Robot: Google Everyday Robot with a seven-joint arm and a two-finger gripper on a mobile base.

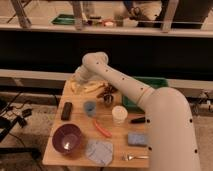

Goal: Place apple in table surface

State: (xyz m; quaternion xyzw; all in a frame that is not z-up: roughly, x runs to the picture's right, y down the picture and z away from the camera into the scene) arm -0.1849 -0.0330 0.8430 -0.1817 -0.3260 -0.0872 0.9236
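We have a single view, set high and looking down and forward over the robot's own white arm [150, 100], whose bulky near segment fills the lower right. The table surface [80, 127] lies below us at middling range, seen from its near edge, with the floor and cables at left. The arm reaches away from us, so the gripper [76, 80] sits at the table's far left edge, facing mostly down, tilted to the left. Beyond it we look onto a dark wall and a railed ledge carrying a green tray [64, 20]. No second view overlaps.
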